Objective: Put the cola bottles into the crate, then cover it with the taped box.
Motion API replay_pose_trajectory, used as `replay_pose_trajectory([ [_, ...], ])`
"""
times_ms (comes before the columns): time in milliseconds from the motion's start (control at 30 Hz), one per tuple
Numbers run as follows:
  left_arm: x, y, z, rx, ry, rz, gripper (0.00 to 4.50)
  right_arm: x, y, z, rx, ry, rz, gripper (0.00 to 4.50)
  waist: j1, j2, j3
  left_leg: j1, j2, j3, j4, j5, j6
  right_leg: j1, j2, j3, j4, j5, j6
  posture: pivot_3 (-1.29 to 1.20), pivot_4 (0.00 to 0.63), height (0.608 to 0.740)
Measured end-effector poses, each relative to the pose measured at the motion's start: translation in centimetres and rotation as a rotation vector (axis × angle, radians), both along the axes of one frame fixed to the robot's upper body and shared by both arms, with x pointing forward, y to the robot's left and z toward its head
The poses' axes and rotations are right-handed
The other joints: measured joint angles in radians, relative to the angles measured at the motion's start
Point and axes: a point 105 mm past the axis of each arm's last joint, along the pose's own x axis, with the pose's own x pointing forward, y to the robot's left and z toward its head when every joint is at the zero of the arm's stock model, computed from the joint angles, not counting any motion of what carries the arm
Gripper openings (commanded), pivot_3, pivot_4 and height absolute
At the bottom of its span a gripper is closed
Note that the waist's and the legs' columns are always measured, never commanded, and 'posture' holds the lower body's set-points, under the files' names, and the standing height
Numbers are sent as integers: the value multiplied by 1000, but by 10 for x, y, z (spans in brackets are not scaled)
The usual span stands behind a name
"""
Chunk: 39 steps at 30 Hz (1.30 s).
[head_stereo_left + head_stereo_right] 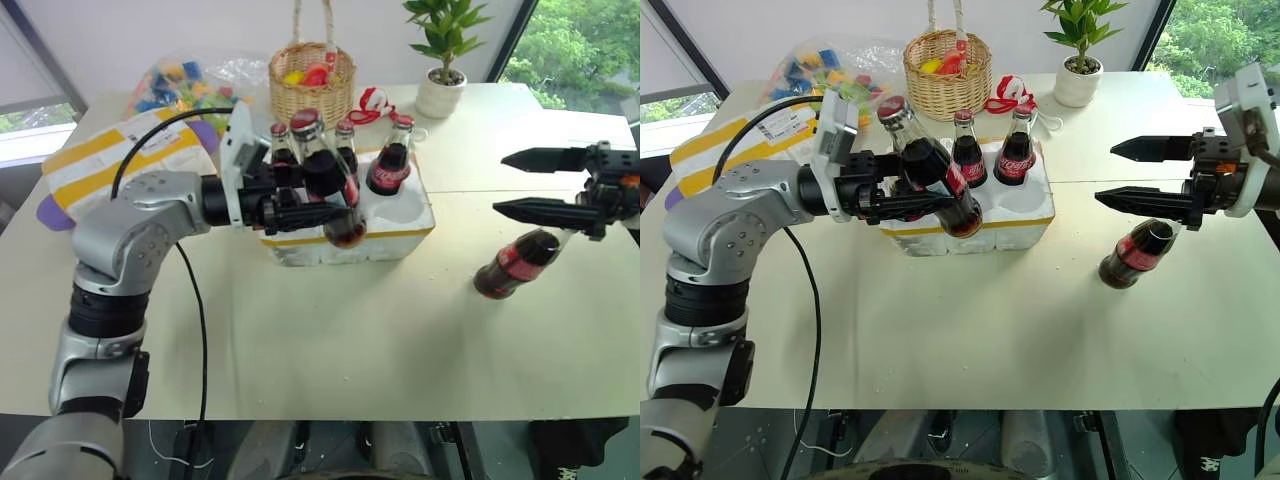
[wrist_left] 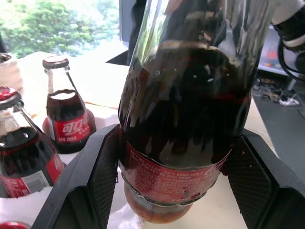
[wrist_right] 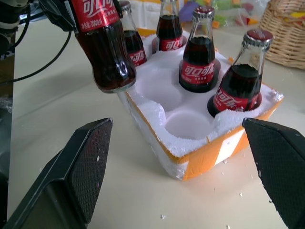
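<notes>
Left gripper (image 1: 945,203): jaws clenched on a small red-labelled glass cola bottle (image 1: 930,165), held tilted above the white six-well foam crate (image 1: 1035,210).
Right gripper (image 1: 1150,175): jaws released, held above a cola bottle standing on the bench (image 1: 1134,253).

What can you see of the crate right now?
The crate is a white foam tray with six round wells and a yellow tape band round its sides, its top edges chipped. It sits flat on the table, in front of the wicker basket. Four cola bottles stand upright in wells; two near wells are empty. The left end effector holds a fifth bottle, tilted, over its near edge.
</notes>
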Motion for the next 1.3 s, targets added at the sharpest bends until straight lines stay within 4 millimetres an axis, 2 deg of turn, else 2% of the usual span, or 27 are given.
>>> replay_pose_trajectory([
  [167,10,4,1,15,-62,81,2702,1,0,0,9,1,-9,4500,-1,0,0,0,0,0,0,0,0,0,0,0,0,0,0,0,150,732],
  [367,14,8,-1,16,-62,81,2702,1,-1,-1,19,5,-13,4500,7,0,0,0,0,0,1,0,0,1,0,0,0,0,0,0,150,732],
  [567,26,-4,3,-3,-31,79,2702,2,-1,-1,24,3,-24,4500,20,0,0,0,0,0,1,0,0,1,0,0,0,0,0,0,150,732],
  [767,30,-18,3,-9,-31,89,2702,0,-1,-4,27,6,-33,4500,19,0,0,0,0,0,1,0,0,1,0,0,0,0,0,0,150,732],
  [900,31,-24,-3,47,-52,97,2702,-1,-3,-5,33,1,-47,4500,19,0,-1,5,0,0,1,-2,3,6,0,0,0,0,0,0,150,732],
  [1300,34,-21,-8,155,-52,176,2702,0,-7,-1,49,-24,-85,4500,19,1,-3,9,0,0,0,-4,6,9,0,0,0,0,0,0,150,732],
])
